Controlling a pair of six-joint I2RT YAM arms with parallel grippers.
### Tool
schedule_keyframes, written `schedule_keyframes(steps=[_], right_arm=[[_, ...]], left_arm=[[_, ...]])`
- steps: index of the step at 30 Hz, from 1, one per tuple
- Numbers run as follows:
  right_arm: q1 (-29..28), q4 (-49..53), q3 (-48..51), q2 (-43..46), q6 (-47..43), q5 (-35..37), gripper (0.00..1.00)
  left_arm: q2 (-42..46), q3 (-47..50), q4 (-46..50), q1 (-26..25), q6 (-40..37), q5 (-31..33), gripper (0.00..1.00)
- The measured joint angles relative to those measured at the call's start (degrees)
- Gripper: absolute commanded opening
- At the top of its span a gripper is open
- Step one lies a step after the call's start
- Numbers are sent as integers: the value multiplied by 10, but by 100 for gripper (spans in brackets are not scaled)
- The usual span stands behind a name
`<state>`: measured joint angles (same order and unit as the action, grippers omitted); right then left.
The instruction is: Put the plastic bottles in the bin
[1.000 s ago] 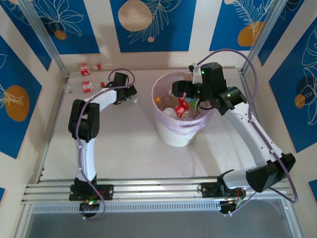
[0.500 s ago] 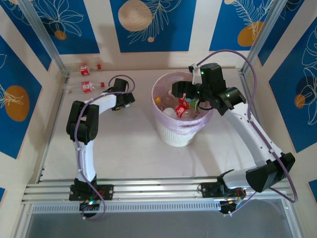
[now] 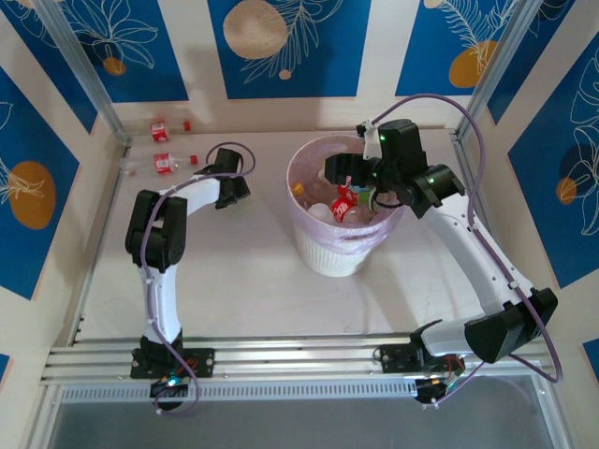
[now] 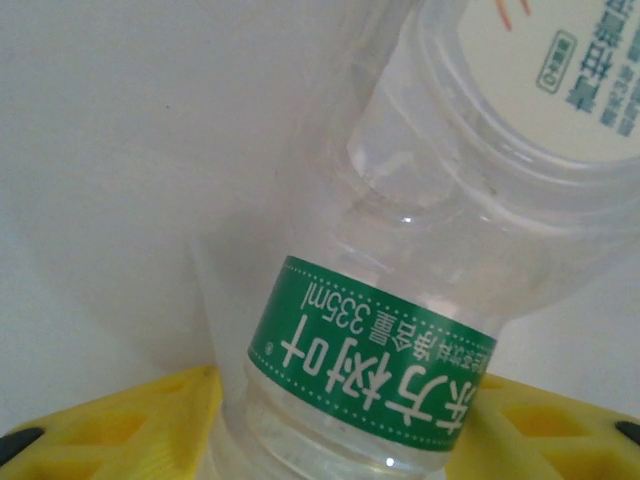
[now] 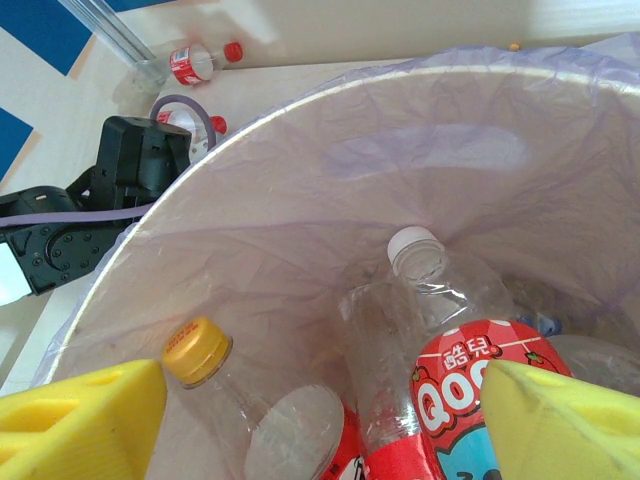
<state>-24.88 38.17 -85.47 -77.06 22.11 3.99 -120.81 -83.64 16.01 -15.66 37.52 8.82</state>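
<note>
The left gripper (image 4: 350, 405) is partly open around a clear plastic bottle with a green label (image 4: 375, 365), low over the white table (image 3: 243, 281) to the left of the round white ribbed bin with a pink bag liner (image 3: 328, 257). The right gripper (image 5: 325, 400) hangs over the bin with its fingers spread and nothing between them, above a red-labelled bottle with a white cap (image 5: 450, 400) and a yellow-capped clear bottle (image 5: 205, 355). Two red-labelled clear bottles (image 3: 164, 162) lie at the far left.

Left arm (image 3: 161, 281): wrist end drawn back.
Left gripper (image 3: 234, 192), green-label bottle (image 4: 372, 372) between its fingers, sits closer to the near edge of the table (image 3: 262, 281) than a second ago. Its purple cable loop (image 3: 230, 150) lies lower in the top view. The elbow (image 3: 153, 229) is shifted left. Most of the travel falls in the first half second.
</note>
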Motion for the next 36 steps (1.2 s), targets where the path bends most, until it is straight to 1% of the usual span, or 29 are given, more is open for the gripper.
schedule_keyframes(steps=[1,2,3,4,9,14,16,19,21,25,26,29,35,36], right_arm=[[0,0,0,0,0,0,83],[0,0,0,0,0,0,83],[0,0,0,0,0,0,83],[0,0,0,0,0,0,83],[0,0,0,0,0,0,83],[0,0,0,0,0,0,82],[0,0,0,1,0,1,82],[0,1,0,4,0,3,82],[0,2,0,7,0,3,82],[-1,2,0,9,0,3,82],[-1,2,0,9,0,3,82],[-3,4,0,10,0,3,82],[-8,7,1,28,0,5,82],[-9,7,1,32,0,6,82]], left_arm=[[0,0,-1,0,-1,-3,87],[0,0,-2,0,-3,-6,93],[0,0,-4,0,-5,-10,97],[0,-1,-5,-2,-10,-10,98],[-4,-21,21,-3,-39,-2,96],[-45,-92,54,-3,-88,7,92],[-61,-114,64,-3,-105,7,88],[-68,-119,77,-3,-126,9,78],[-68,-118,79,-3,-132,14,70],[-68,-116,84,-3,-139,22,59],[-68,-116,85,-3,-141,24,54],[-68,-116,86,-3,-141,24,46],[-59,-102,80,-3,-141,23,42],[-53,-93,77,-3,-140,21,40]])
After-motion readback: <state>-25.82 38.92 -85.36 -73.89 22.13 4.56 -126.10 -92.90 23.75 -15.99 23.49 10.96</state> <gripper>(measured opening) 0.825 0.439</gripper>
